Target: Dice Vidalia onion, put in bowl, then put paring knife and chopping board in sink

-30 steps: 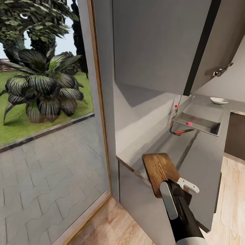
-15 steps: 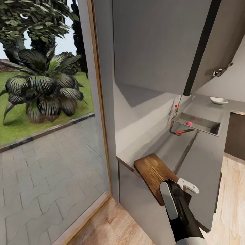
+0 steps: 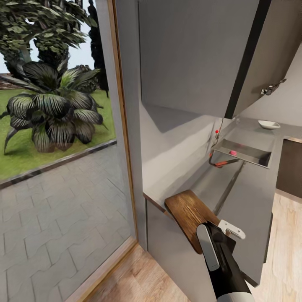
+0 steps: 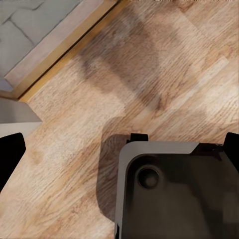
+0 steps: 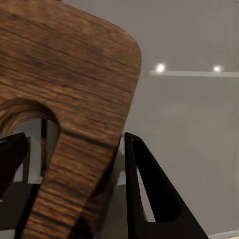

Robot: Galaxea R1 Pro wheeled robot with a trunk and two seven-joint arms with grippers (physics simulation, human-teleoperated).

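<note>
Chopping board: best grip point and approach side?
Grip the brown wood-grain chopping board at its slot-handle end, approaching from the counter's front edge. That end overhangs the glossy grey countertop, and the right gripper jaws already straddle the strip beside the slot.

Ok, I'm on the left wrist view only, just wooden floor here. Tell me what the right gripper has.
Observer: The right gripper is open around the chopping board, straddling it at the slot handle end.
Operator: Give me the board's position.
Observer: It lies at the near end of the countertop, partly overhanging the edge.
Operator: Now locate the sink.
Observer: The sink is farther along the countertop, with the white bowl beyond it.
</note>
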